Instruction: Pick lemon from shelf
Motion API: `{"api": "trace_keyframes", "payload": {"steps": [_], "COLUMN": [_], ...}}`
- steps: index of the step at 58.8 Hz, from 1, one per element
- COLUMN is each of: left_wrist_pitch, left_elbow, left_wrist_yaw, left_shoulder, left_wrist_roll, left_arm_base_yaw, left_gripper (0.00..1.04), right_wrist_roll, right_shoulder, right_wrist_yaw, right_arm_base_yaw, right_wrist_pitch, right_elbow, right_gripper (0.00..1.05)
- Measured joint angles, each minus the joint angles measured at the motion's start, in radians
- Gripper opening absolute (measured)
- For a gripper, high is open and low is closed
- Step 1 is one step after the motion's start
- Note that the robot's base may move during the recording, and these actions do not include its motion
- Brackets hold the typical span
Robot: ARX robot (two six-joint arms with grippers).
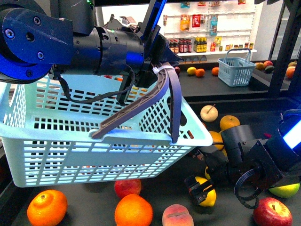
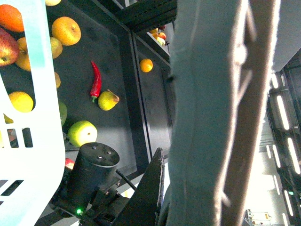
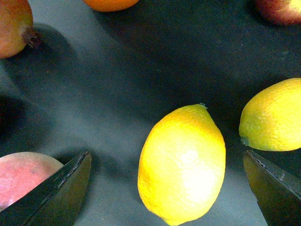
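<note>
A yellow lemon lies on the dark tray of the shelf, between the two fingers of my open right gripper. The front view shows that gripper low over the lemon on the shelf tray. A second lemon lies just beside it, near one finger. My left gripper is shut on the grey basket handle and holds the pale blue basket up above the tray. In the left wrist view the handle fills the middle.
Around the lemon lie two oranges, a peach, a red apple and a green-yellow fruit. A small blue basket stands on the rear tier. A black upright rises at the right.
</note>
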Motion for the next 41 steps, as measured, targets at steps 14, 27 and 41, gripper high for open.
{"api": "trace_keyframes", "payload": {"steps": [14,27,41], "left_wrist_pitch": [0.0,0.0,0.0], "left_elbow": [0.0,0.0,0.0], "left_wrist_yaw": [-0.008,-0.006,-0.007], "left_shoulder": [0.0,0.0,0.0], "left_wrist_roll": [0.0,0.0,0.0], "left_arm_base_yaw": [-0.001,-0.001,-0.001], "left_gripper": [0.07,0.07,0.07], "right_wrist_roll": [-0.029,-0.036,-0.042], "right_shoulder": [0.08,0.13,0.168], "right_wrist_yaw": [0.008,0.024,0.033], "right_arm_base_yaw": [-0.004,-0.014,-0.021], "right_wrist_pitch": [-0.015,-0.026,-0.042], "right_elbow": [0.065,0.111,0.149], "right_gripper": [0.97,0.97,0.97]}}
